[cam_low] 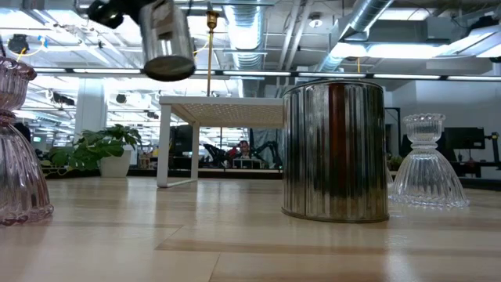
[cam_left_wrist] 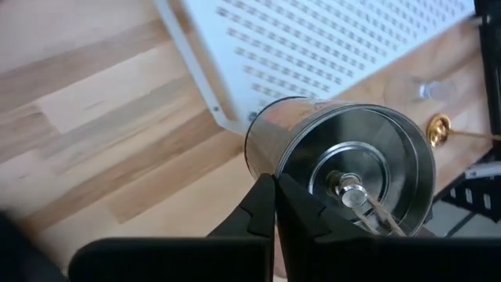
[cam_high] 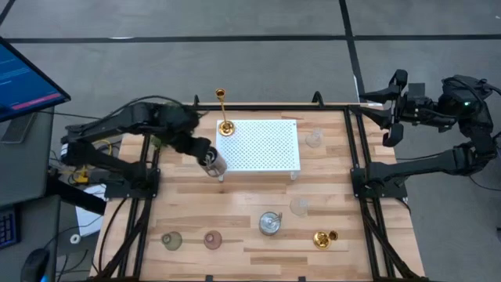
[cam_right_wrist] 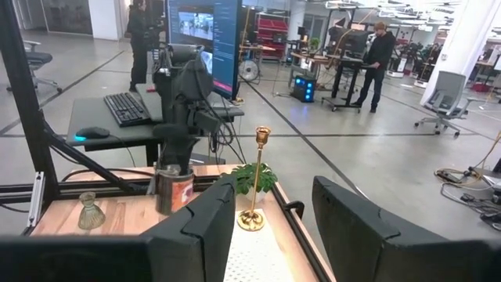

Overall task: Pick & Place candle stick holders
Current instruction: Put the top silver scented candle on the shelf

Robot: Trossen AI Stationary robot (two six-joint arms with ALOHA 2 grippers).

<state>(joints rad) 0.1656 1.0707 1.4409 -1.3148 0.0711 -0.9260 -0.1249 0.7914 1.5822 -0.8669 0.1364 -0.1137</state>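
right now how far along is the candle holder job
Early, by the look of it. Done: the tall gold candlestick stands on the white perforated stand. In hand: the left gripper holds a silvery cup lifted off the table beside the stand's corner. Left on the wooden table: another silvery cup, gold holders, the greenish, pinkish and clear glass ones. The right gripper waits off the table's edge, jaws open.

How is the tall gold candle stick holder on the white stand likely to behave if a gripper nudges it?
The tall gold holder probably tips easily: a long thin stem over a small round base. Its polished surface looks slippery to grip. It stands near the corner of the perforated stand, so a topple could carry it off.
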